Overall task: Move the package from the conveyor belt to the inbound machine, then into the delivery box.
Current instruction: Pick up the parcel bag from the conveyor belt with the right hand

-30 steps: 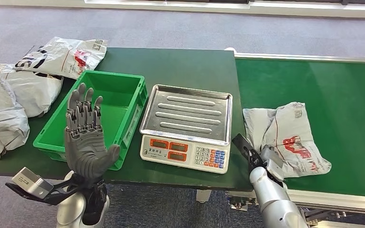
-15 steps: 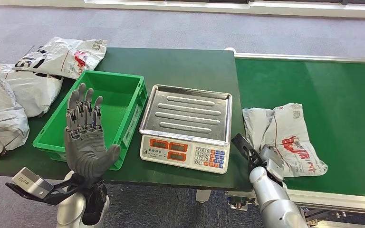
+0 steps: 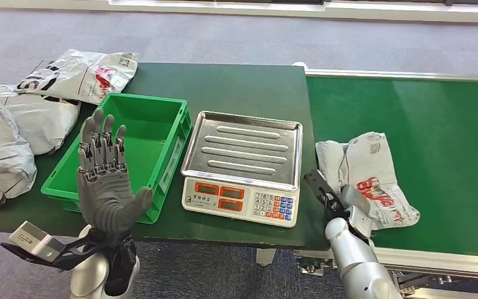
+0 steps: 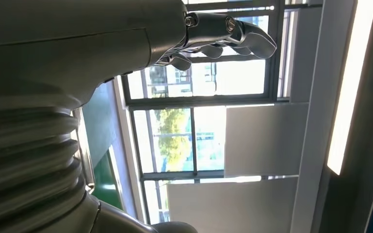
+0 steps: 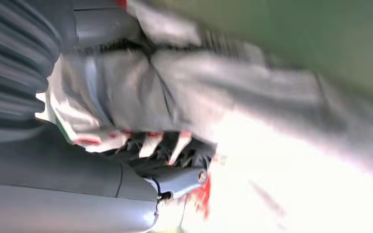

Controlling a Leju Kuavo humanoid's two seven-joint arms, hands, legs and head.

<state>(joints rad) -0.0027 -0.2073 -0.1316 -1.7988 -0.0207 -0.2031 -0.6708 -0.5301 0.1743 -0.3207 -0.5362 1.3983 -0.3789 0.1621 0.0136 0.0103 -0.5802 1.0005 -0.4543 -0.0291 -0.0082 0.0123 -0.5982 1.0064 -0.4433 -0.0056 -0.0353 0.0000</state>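
A crumpled white package (image 3: 367, 177) with red print lies on the green conveyor belt (image 3: 423, 112), near its front edge. My right hand (image 3: 339, 202) is at the package's near left corner, with the wrist's camera mount reaching toward the scale. In the blurred right wrist view the package (image 5: 199, 87) lies across my dark fingers (image 5: 175, 150); whether they grip it is unclear. The inbound machine, a scale (image 3: 243, 165) with a steel tray, stands empty to the left of the belt. Left of it is the empty green delivery box (image 3: 162, 112). My left hand (image 3: 103, 180) is raised in front of the box, fingers spread and empty.
Three other white packages (image 3: 81, 75) (image 3: 37, 118) (image 3: 0, 162) lie on the dark green table (image 3: 236, 84) left of the box. The scale's keypad (image 3: 274, 207) faces me. Grey carpet lies beyond the table, and windows show past my left hand (image 4: 213, 34).
The package's far right end has drawn in to the left, toward my right hand. My right hand keeps its pose; my left hand has moved a little to the left. The whole picture has shifted slightly left.
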